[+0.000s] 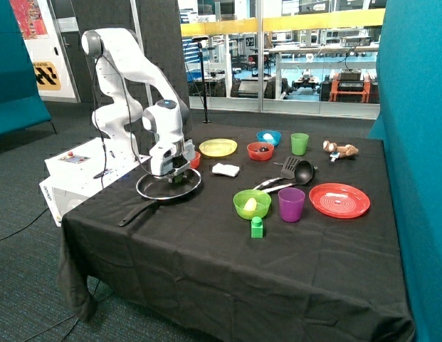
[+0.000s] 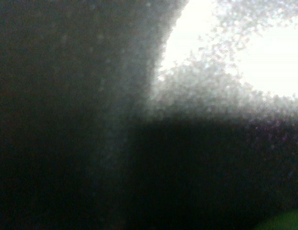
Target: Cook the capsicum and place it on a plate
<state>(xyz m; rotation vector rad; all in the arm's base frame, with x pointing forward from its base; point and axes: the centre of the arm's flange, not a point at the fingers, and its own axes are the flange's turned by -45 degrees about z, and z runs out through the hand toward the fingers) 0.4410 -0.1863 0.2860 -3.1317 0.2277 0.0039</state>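
My gripper (image 1: 172,173) is lowered into the black frying pan (image 1: 151,193) near the table's corner by the robot base. A small green patch under the gripper, probably the capsicum (image 1: 177,179), lies in the pan, mostly hidden by the hand. The wrist view is dark and very close up; only a green sliver (image 2: 283,221) shows in one corner. A red plate (image 1: 339,200) lies at the far side of the table from the pan. A yellow plate (image 1: 218,147) lies behind the pan.
Between pan and red plate stand a green bowl (image 1: 251,203) holding a yellow item, a purple cup (image 1: 291,204) and a small green block (image 1: 257,226). A black spatula and ladle (image 1: 295,171), a white item (image 1: 225,169), red (image 1: 260,150) and blue (image 1: 268,137) bowls and a green cup (image 1: 300,143) lie behind.
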